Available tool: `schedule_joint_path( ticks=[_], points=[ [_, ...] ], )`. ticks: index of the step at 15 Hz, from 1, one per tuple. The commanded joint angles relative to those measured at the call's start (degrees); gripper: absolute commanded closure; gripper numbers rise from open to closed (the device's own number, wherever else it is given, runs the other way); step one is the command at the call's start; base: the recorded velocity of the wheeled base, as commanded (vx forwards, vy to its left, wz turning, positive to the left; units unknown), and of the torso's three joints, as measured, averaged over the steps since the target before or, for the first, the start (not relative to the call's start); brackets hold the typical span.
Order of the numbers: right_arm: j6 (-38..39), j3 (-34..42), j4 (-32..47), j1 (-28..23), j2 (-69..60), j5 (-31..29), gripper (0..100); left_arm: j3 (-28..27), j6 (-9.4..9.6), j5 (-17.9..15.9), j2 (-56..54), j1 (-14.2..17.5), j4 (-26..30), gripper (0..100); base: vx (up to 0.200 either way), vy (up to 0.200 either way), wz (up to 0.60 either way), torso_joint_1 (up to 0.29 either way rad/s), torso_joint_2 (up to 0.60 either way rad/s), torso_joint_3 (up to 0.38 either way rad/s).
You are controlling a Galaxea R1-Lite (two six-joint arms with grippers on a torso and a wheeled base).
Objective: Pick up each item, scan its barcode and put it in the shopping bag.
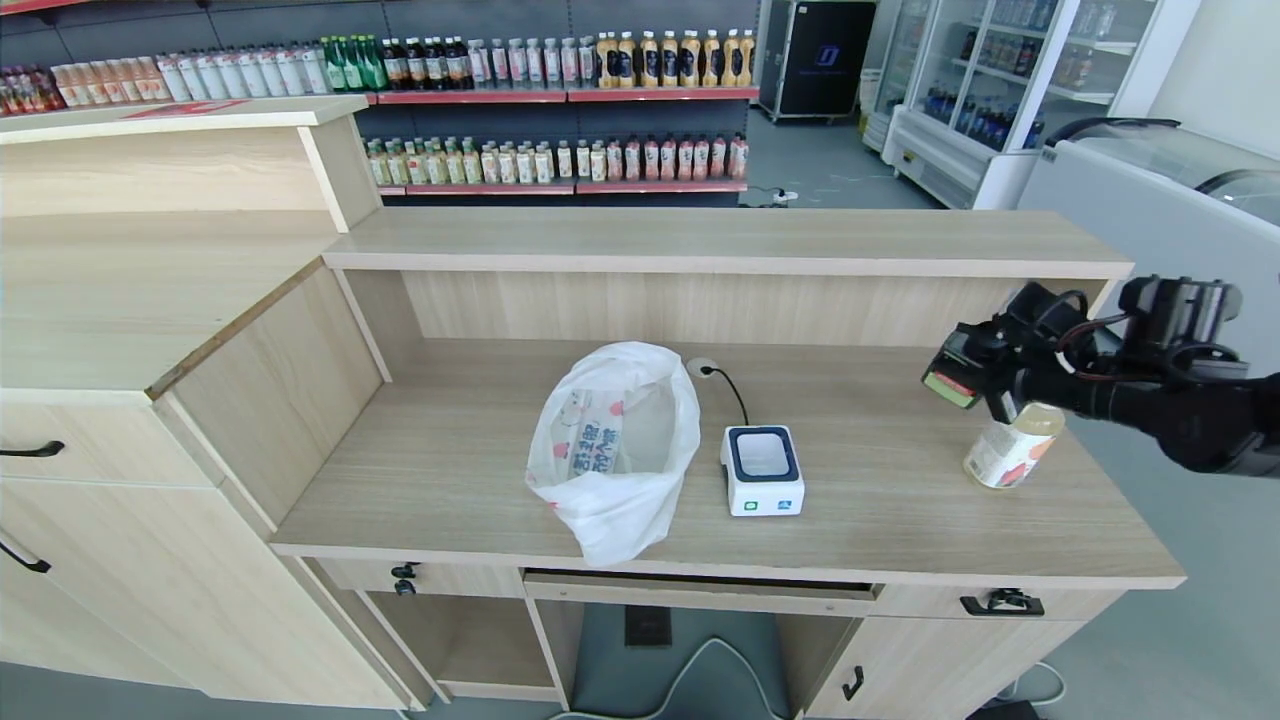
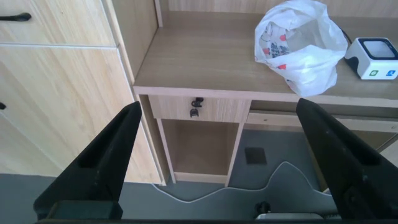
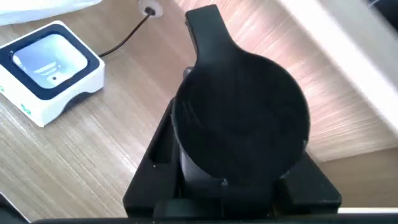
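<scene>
A cream bottle [image 1: 1010, 450] with an orange and white label stands tilted at the right end of the wooden counter [image 1: 900, 520]. My right gripper [image 1: 1003, 398] is shut on a separate item, which looks dark and round in the right wrist view. The white shopping bag [image 1: 615, 450] sits open-mouthed at the counter's middle, with the white barcode scanner [image 1: 762, 468] just to its right. My left gripper [image 2: 217, 109] hangs open and empty, in front of the counter's left side, looking slightly down at the bag [image 2: 298, 43] and scanner [image 2: 373, 56].
A raised ledge [image 1: 720, 240] runs along the counter's back, and a tall cabinet [image 1: 150, 300] walls its left side. The scanner's cable [image 1: 730, 390] leads to a hole behind it. Drawers with handles [image 1: 1000, 603] sit under the front edge. Bare wood lies between scanner and bottle.
</scene>
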State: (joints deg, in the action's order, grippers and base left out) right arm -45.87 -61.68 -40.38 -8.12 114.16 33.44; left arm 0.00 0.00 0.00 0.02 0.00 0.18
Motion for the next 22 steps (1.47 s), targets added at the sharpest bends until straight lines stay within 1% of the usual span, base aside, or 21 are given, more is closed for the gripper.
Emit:
schedule_joint_path(
  ticks=[1, 2, 3, 4, 5, 6, 7, 8, 10, 11, 12, 14, 16, 20, 22],
  points=[
    [-18.5, 16.4, -9.1, -0.8, -22.6, 5.5, 100, 0.0, 0.0, 0.0, 0.0, 0.0, 0.0, 0, 0.0, 0.0, 0.0, 0.0, 0.0, 0.0],
    [-27.9, 22.0, -11.4, -0.5, -25.0, 10.1, 100, 0.0, 0.0, 0.0, 0.0, 0.0, 0.0, 0, 0.0, 0.0, 0.0, 0.0, 0.0, 0.0],
    [-37.4, 25.3, -11.2, 0.5, -26.5, 14.7, 100, 0.0, 0.0, 0.0, 0.0, 0.0, 0.0, 0, 0.0, 0.0, 0.0, 0.0, 0.0, 0.0],
    [-48.9, 26.7, -11.0, 3.2, -27.3, 19.2, 100, 0.0, 0.0, 0.0, 0.0, 0.0, 0.0, 0, 0.0, 0.0, 0.0, 0.0, 0.0, 0.0],
    [-58.6, 26.9, -10.8, 7.2, -28.0, 22.5, 100, 0.0, 0.0, 0.0, 0.0, 0.0, 0.0, 0, 0.0, 0.0, 0.0, 0.0, 0.0, 0.0],
    [-66.8, 26.4, -11.7, 12.1, -30.1, 24.0, 100, 0.0, 0.0, 0.0, 0.0, 0.0, 0.0, 0, 0.0, 0.0, 0.0, 0.0, 0.0, 0.0],
    [-73.7, 26.2, -12.6, 15.6, -31.9, 24.2, 100, 0.0, 0.0, 0.0, 0.0, 0.0, 0.0, 0, 0.0, 0.0, 0.0, 0.0, 0.0, 0.0],
    [-79.4, 27.0, -13.2, 20.1, -33.1, 24.2, 100, 0.0, 0.0, 0.0, 0.0, 0.0, 0.0, 0, 0.0, 0.0, 0.0, 0.0, 0.0, 0.0],
    [-88.6, 28.5, -13.1, 26.8, -34.4, 24.8, 100, 0.0, 0.0, 0.0, 0.0, 0.0, 0.0, 0, 0.0, 0.0, 0.0, 0.0, 0.0, 0.0],
    [-91.8, 29.5, -13.1, 30.2, -35.6, 24.9, 100, 0.0, 0.0, 0.0, 0.0, 0.0, 0.0, 0, 0.0, 0.0, 0.0, 0.0, 0.0, 0.0],
    [-94.2, 30.3, -12.5, 31.7, -35.9, 24.9, 100, 0.0, 0.09, 0.0, 0.0, 0.0, 0.0, 0, 0.0, 0.0, 0.0, 0.0, 0.0, 0.0],
    [-94.8, 30.7, -12.5, 33.8, -36.1, 25.0, 100, 0.0, 0.0, 0.0, 0.0, 0.0, 0.0, 0, 0.0, 0.0, 0.0, 0.0, 0.0, 0.0],
    [-94.8, 31.0, -12.4, 34.8, -37.8, 25.0, 100, 0.0, 0.09, 0.0, 0.0, 0.0, 0.0, 0, 0.0, 0.0, 0.0, 0.0, 0.0, 0.0],
    [-94.8, 31.9, -9.0, 38.5, -40.4, 25.1, 100, 0.0, 0.09, 0.0, 0.0, 0.0, 0.0, 0, 0.0, 0.0, 0.0, 0.0, 0.0, 0.0],
    [-94.8, 32.5, -8.4, 38.6, -41.0, 25.3, 100, 0.0, 0.09, 0.0, 0.0, 0.0, 0.0, 0, 0.0, 0.0, 0.0, 0.0, 0.0, 0.0]
  ],
)
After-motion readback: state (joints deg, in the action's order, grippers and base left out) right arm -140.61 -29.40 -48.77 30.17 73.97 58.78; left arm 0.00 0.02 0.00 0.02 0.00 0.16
